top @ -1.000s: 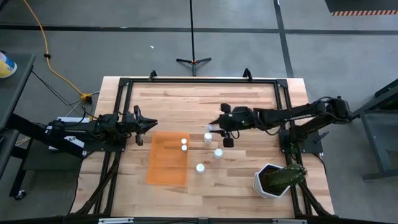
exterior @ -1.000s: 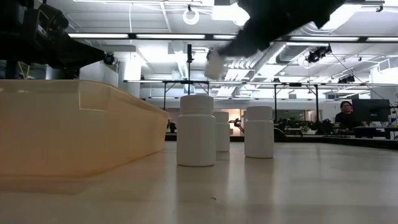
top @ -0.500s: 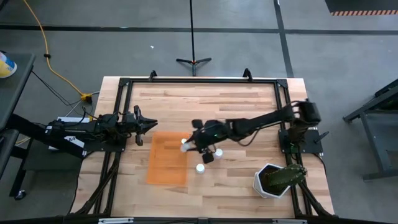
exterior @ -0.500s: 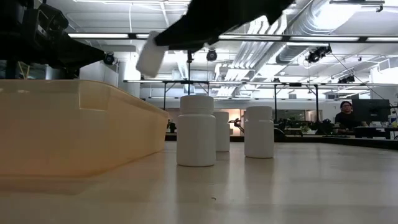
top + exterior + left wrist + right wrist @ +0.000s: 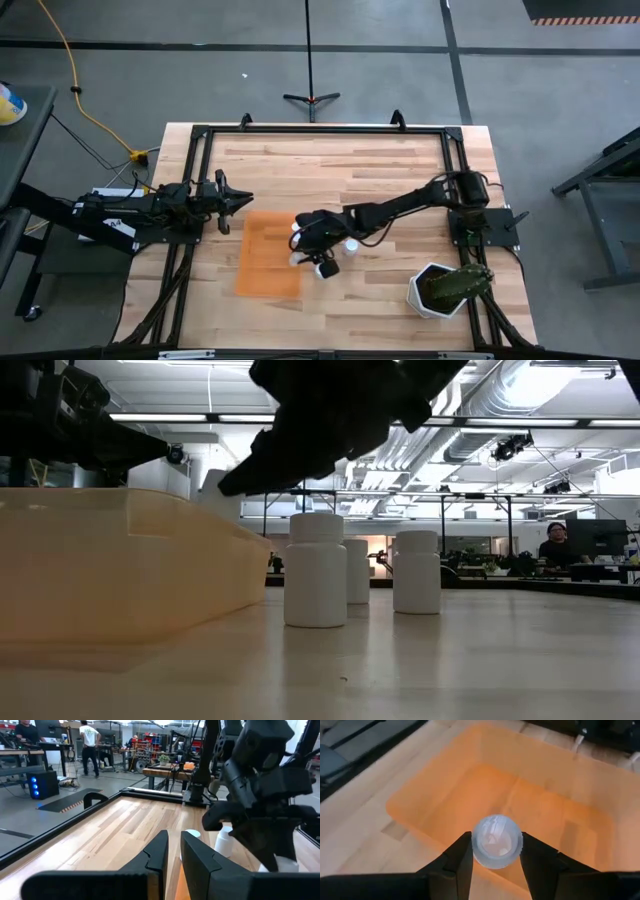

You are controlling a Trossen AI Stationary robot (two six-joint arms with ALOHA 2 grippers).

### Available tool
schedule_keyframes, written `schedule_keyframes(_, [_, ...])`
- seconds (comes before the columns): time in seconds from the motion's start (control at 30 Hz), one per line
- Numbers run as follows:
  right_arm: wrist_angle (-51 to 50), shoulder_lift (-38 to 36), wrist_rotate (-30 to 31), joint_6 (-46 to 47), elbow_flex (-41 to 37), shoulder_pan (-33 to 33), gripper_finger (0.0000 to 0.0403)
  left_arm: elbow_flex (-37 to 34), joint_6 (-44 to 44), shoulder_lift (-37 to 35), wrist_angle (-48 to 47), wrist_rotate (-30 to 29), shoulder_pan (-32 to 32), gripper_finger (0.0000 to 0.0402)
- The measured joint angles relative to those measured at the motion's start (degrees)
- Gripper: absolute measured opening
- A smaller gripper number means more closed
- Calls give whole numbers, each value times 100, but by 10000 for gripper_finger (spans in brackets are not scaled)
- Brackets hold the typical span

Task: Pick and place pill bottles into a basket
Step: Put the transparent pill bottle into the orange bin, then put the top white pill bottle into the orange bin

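Note:
My right gripper (image 5: 300, 252) is shut on a small white pill bottle (image 5: 496, 841) above the right edge of the orange tray (image 5: 262, 272). The bottle also shows in the low view (image 5: 216, 484), just above the tray's wall (image 5: 100, 570). Two more bottles (image 5: 297, 233) stand inside the tray. Three bottles (image 5: 316, 570) stand upright on the table to the tray's right; one of them is hidden under the arm in the high view. My left gripper (image 5: 243, 200) is partly open and empty at the tray's far left corner. My right gripper pinches the bottle's round side wall (image 5: 475, 845) between its two fingers (image 5: 457, 865), one on each side. The wrist view looks onto the bottle's end. The fingers slant down from the table's right. The bottle is lifted clear, over the tray's right rim (image 5: 420, 827).
A white pot with a green plant (image 5: 440, 288) stands near the table's near right corner. A black frame (image 5: 320, 130) runs around the table top. A person (image 5: 556, 540) sits far off in the room behind.
My right gripper has carried the bottle from above the standing bottles toward the table's left and near edges, to the tray's right edge. It has come down over the last half second. The bottles on the table have not moved.

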Motion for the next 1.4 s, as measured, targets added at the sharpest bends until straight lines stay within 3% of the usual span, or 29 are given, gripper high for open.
schedule_keyframes(0.2, [4,23,-10,0,0,-58,138,0,0,0,0,-4,-1,88])
schedule_keyframes(0.57, [-13,23,-13,66,0,-85,176,0,0,0,0,-23,1,88])
schedule_keyframes(0.87, [-112,-316,94,46,-3,-94,171,0,0,1,0,-21,1,88])
schedule_keyframes(1.17, [-2401,-1396,1072,-146,-47,-153,155,0,0,-1,0,-17,-1,88])
schedule_keyframes(1.4, [-2625,-1540,1453,403,-779,-680,163,0,0,0,0,-17,0,88])
